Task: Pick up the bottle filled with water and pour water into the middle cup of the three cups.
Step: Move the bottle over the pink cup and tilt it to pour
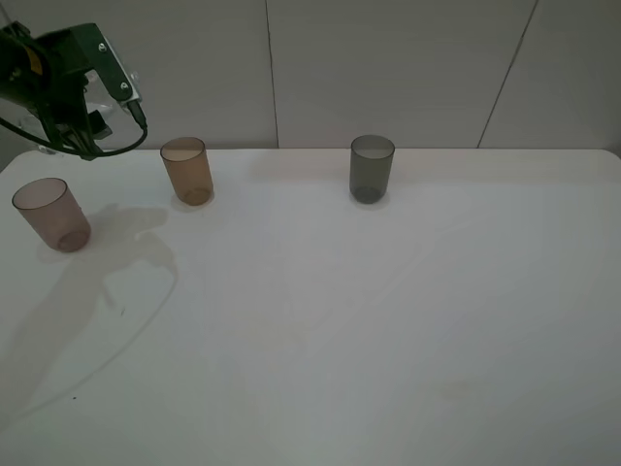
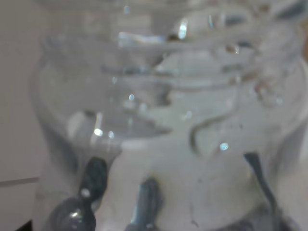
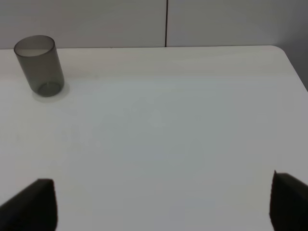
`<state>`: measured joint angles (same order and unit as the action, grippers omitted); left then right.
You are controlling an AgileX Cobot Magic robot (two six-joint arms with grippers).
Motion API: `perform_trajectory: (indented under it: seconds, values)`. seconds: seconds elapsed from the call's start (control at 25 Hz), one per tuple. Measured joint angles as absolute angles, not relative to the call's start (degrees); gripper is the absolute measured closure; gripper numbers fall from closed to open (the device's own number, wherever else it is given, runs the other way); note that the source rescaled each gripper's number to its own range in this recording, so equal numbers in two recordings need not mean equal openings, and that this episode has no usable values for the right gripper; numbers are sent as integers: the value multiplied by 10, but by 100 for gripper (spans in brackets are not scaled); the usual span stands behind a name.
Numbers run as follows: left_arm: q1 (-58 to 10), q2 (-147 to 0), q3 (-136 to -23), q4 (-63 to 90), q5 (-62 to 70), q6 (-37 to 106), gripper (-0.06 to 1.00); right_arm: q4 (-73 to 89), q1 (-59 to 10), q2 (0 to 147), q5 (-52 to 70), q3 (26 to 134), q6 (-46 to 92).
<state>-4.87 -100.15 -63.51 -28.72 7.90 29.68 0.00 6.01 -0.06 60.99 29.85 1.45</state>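
A white table (image 1: 340,340) carries a pinkish cup (image 1: 51,214), amber cup (image 1: 187,170) and grey cup (image 1: 372,168), all upright.

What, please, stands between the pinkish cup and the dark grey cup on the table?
The amber cup stands there, as the exterior high view shows.

Robot lab — bare white table (image 1: 388,340), panelled wall (image 1: 388,68)

A white table (image 1: 388,340) is lying under soft light. Behind the table, a pale wall (image 1: 388,68) is showing dark seams (image 1: 272,73).
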Motion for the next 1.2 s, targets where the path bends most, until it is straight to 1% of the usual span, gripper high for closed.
perform_trajectory:
  seconds: [0.24, 0.48, 0.6, 1.0, 1.2]
  values:
    - [-43, -1004, -635, -243, 62, 338, 93, 0, 60, -1, 610, 298, 15]
    - [-43, -1022, -635, -122, 58, 499, 93, 0, 60, -1, 610, 298, 15]
    - [-42, -1033, -644, -89, 63, 560, 93, 0, 60, -1, 610, 298, 15]
    - [-38, -1084, -741, -99, 139, 606, 93, 0, 60, -1, 610, 298, 15]
    - [-38, -1104, -752, -123, 148, 617, 93, 0, 60, -1, 610, 298, 15]
